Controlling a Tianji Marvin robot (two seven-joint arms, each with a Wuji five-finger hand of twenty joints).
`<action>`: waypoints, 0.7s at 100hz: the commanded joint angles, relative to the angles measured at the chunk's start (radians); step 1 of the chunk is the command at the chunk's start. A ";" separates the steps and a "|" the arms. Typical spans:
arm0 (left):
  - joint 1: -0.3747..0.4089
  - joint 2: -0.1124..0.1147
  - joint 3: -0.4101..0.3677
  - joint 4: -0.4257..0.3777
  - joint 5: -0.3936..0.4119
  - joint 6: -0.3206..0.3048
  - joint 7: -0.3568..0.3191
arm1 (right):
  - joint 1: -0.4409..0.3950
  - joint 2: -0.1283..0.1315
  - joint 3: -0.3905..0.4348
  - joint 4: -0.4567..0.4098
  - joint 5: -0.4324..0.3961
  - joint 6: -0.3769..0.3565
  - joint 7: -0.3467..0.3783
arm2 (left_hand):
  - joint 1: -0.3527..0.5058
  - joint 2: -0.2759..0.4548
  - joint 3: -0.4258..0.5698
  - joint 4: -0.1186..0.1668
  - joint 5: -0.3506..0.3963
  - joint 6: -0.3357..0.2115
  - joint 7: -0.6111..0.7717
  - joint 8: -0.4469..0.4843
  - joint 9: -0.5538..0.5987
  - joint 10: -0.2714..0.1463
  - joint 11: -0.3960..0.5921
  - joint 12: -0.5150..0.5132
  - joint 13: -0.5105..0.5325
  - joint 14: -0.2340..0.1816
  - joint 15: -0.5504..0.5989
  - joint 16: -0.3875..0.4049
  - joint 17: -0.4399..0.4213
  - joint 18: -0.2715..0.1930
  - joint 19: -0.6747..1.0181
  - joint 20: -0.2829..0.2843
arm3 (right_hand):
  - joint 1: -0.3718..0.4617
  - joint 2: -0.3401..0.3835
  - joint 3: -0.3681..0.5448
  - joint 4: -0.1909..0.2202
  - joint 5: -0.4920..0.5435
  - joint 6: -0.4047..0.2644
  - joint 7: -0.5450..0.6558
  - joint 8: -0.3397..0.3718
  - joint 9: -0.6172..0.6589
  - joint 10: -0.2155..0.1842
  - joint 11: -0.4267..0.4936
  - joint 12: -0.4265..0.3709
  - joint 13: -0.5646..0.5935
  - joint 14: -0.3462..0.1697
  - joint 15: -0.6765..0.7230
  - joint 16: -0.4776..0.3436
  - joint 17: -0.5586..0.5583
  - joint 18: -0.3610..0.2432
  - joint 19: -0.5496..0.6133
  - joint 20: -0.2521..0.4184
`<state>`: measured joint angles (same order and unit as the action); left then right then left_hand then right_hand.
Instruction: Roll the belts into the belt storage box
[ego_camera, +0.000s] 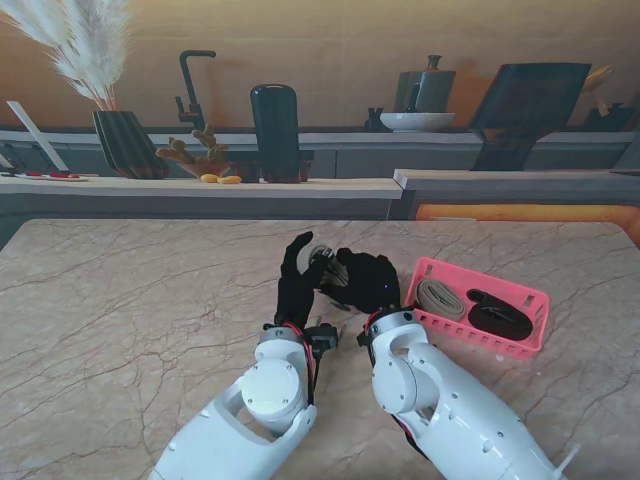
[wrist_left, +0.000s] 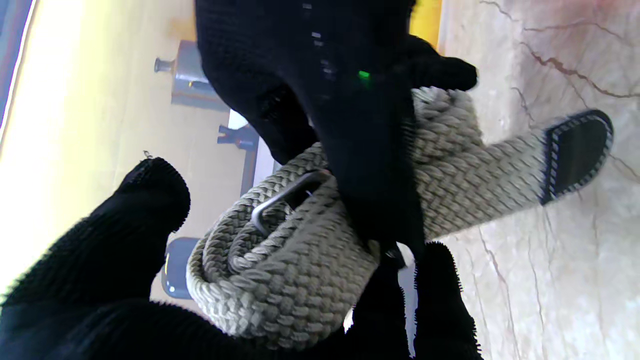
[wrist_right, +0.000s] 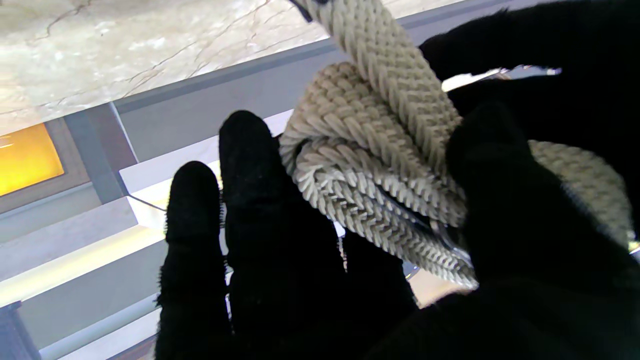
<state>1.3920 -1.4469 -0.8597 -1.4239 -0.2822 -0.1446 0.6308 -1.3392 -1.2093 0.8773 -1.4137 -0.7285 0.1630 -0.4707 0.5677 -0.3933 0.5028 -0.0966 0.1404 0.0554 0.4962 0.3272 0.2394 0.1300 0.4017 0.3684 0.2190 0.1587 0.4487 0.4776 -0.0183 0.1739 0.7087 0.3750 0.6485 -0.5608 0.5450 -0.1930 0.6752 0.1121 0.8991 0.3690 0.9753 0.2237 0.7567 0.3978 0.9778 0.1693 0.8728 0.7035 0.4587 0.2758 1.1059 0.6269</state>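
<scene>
Right now both my black-gloved hands meet over the middle of the beige marble-patterned table (ego_camera: 130, 310), and one coiled belt of pale braided cord (wrist_left: 300, 250) sits between them. My left hand (ego_camera: 296, 282) stands with its fingers pointing up and is open at its side of the coil; in the left wrist view the thumb and fingers stand wide apart. My right hand (ego_camera: 362, 280) closes over the same coil from the other side, fingers (wrist_right: 250, 200) pressed against the braid in the right wrist view. So only my right hand has hold of that one belt, lifted clear of the table.

I count three belts in all: the one I hold and two in the pink slotted plastic storage box (ego_camera: 520, 300), which lies just to the right of my right hand. Inside it are a rolled beige belt (ego_camera: 438, 298) and a rolled black belt (ego_camera: 498, 314), side by side.

My own gloves hide most of the held coil in the stand view. Up close, it is wound in several loops around a silver metal buckle (wrist_left: 280, 200), and its loose end sticks out with a dark stitched tip (wrist_left: 575, 150).
</scene>
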 joint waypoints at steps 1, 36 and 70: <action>0.003 0.009 0.002 0.015 0.012 0.003 -0.007 | -0.002 -0.004 0.011 -0.021 -0.001 0.007 -0.012 | -0.044 -0.039 -0.032 0.034 0.005 -0.036 -0.051 -0.010 -0.035 -0.031 -0.033 -0.016 -0.033 -0.006 -0.028 -0.022 -0.026 -0.026 -0.024 -0.024 | 0.168 0.185 0.208 0.049 0.059 -0.204 0.130 0.040 0.034 -0.035 0.083 0.034 0.018 -0.029 0.025 0.014 -0.005 -0.021 0.031 0.009; 0.016 0.033 -0.014 -0.001 0.056 -0.025 -0.041 | -0.015 0.026 0.092 -0.058 -0.070 0.014 0.026 | -0.069 -0.014 -0.099 0.043 0.005 -0.052 -0.081 0.040 -0.035 -0.027 -0.050 -0.006 -0.046 -0.001 -0.070 -0.036 -0.033 -0.036 -0.055 -0.044 | 0.165 0.191 0.193 0.058 0.059 -0.240 0.120 0.059 0.026 -0.045 0.070 0.034 0.002 -0.032 0.015 0.012 -0.017 -0.026 0.023 0.009; 0.047 0.092 -0.074 -0.052 0.138 -0.028 -0.141 | -0.053 0.114 0.273 -0.190 -0.210 -0.047 0.381 | -0.010 0.041 -0.184 0.053 0.012 -0.049 -0.024 0.080 0.001 -0.008 -0.065 -0.007 -0.043 0.010 -0.100 -0.049 -0.015 -0.019 -0.057 -0.045 | 0.148 0.161 0.195 0.067 0.119 -0.269 0.061 0.069 -0.093 -0.024 0.085 0.107 -0.131 -0.011 0.074 0.097 -0.110 -0.013 -0.048 0.026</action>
<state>1.4292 -1.3700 -0.9169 -1.4600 -0.1303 -0.1717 0.5046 -1.3955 -1.1236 1.1260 -1.5878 -0.9121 0.1384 -0.0932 0.5474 -0.3678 0.3416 -0.0829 0.1474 0.0411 0.4403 0.3898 0.2403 0.1297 0.3683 0.3580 0.1840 0.1682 0.3607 0.4450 -0.0467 0.1734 0.6566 0.3411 0.6485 -0.5523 0.5449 -0.1930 0.6818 0.1118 0.8813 0.3875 0.9299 0.2183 0.7815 0.4537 0.8982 0.1767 0.9077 0.7562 0.3820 0.2746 1.0804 0.6269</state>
